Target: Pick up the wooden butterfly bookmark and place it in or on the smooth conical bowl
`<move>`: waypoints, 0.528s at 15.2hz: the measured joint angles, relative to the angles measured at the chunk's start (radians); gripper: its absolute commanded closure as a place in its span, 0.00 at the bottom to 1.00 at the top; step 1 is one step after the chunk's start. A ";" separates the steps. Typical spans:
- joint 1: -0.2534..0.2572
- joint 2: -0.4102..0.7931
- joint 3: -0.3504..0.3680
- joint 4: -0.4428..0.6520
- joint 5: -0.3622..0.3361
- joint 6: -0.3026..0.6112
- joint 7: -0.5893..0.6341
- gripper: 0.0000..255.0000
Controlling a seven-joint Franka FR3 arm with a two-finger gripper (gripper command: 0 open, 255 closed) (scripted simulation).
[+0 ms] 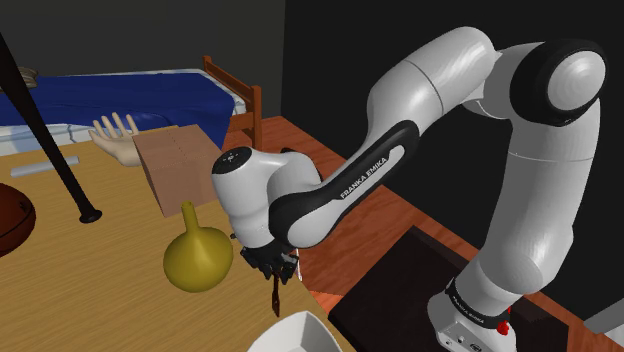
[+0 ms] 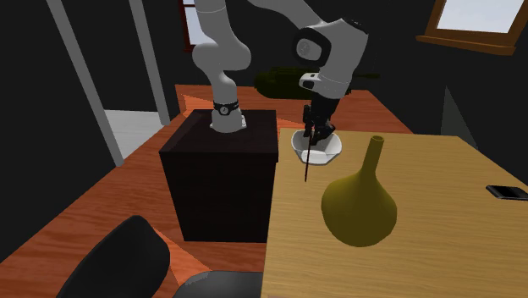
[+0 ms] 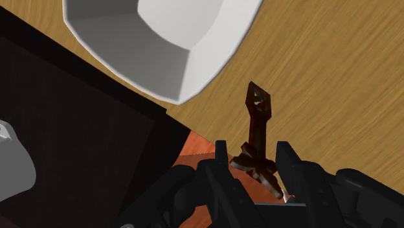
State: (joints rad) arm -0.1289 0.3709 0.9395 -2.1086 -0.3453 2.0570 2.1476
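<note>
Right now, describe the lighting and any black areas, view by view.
Shoulder view: evenly lit, with a black area behind the arm. Second exterior view: dim; the bookmark is a thin dark line by the white bowl. Wrist view: bright table, soft shading on the bowl, and the black gripper hard to tell from the dark stand.

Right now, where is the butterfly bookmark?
In the shoulder view, the dark bookmark hangs from the shut hand at bottom centre, close by the white bowl, right of the yellow vase.
</note>
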 measured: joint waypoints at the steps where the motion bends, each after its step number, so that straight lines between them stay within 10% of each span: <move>1: -0.003 -0.005 0.003 0.000 0.005 -0.004 -0.003 1.00; 8: -0.037 -0.070 0.045 0.028 0.069 -0.071 -0.045 1.00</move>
State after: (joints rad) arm -0.1656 0.3007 0.9843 -2.0804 -0.2760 1.9860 2.1027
